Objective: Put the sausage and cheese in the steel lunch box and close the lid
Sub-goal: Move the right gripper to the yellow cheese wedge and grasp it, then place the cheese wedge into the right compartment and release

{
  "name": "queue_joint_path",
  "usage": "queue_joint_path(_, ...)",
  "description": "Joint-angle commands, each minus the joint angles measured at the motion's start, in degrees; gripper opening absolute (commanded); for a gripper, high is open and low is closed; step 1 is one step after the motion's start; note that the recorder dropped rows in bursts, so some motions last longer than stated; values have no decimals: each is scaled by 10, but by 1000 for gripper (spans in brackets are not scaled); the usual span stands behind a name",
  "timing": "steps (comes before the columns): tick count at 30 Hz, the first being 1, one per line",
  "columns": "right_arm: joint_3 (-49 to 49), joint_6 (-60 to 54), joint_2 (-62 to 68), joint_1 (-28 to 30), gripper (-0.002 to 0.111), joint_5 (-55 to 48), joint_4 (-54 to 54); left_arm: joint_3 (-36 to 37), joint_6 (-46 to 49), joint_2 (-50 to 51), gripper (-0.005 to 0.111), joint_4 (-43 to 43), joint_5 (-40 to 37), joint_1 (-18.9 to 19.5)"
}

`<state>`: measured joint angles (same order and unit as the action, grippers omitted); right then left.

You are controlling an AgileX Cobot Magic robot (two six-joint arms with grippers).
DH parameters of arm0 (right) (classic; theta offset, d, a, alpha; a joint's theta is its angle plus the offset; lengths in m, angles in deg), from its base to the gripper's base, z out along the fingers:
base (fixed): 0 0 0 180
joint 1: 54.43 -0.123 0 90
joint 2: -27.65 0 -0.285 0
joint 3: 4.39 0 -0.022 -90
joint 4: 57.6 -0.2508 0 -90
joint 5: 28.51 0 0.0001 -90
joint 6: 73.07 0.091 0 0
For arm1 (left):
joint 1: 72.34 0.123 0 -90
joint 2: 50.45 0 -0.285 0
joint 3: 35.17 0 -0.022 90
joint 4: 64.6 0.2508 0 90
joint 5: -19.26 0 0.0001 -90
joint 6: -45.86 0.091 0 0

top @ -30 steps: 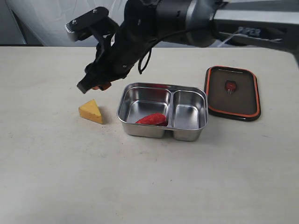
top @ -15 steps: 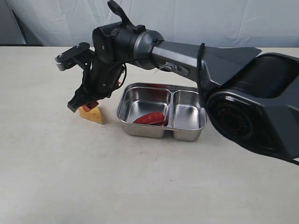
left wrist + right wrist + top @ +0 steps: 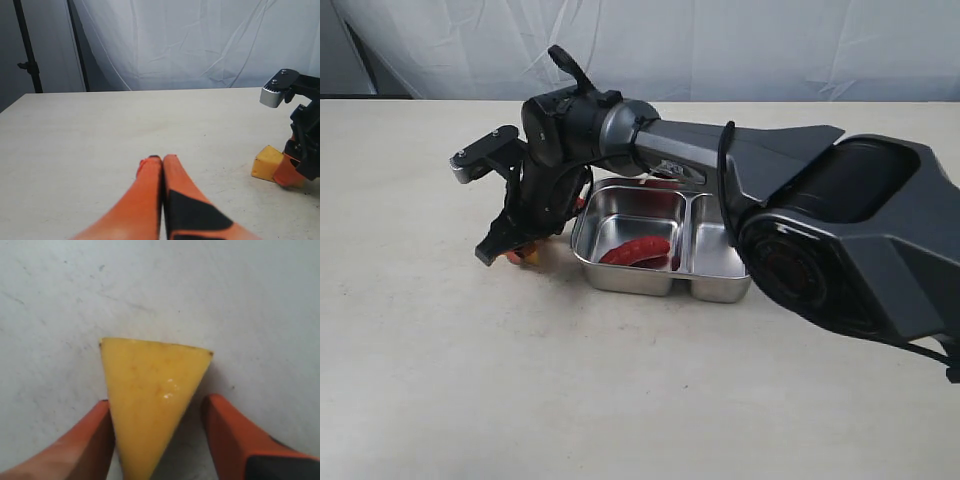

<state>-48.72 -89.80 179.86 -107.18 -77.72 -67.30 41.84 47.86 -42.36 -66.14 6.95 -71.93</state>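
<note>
Fingers apart, the right gripper is straddling the cheese wedge, whose tapering sides could squirt free when squeezed.

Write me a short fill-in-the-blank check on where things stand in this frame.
1. The red ____ lies inside the lunch box.
2. The right end effector is open, one finger on each side of the yellow ____.
3. The left end effector holds nothing and is ____.
Missing words: sausage; cheese; shut.
</note>
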Motion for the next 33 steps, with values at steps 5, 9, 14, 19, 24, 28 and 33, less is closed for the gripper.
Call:
queue_joint_path(5,-4,-4,1,1,32,-7,-4,2,0,-3,0,1,4,1)
queue_joint_path(9,-4,-4,0,1,3,-16,-4,2,0,-3,0,1,4,1)
queue_joint_path(14,-4,-4,-28,1,-1,-31,-4,2,0,-3,0,1,4,1)
queue_joint_path(19,-4,2,-89,1,-1,-79,6,2,0,-3,0,1,4,1)
queue_joint_path(24,-4,2,-158,1,-1,-104,-3,2,0,-3,0,1,4,1)
queue_joint_path(28,-4,2,-217,1,-1,-132,-9,2,0,-3,0,1,4,1)
queue_joint_path(33,57,16,-298,1,-1,-122,20,2,0,-3,0,2,4,1)
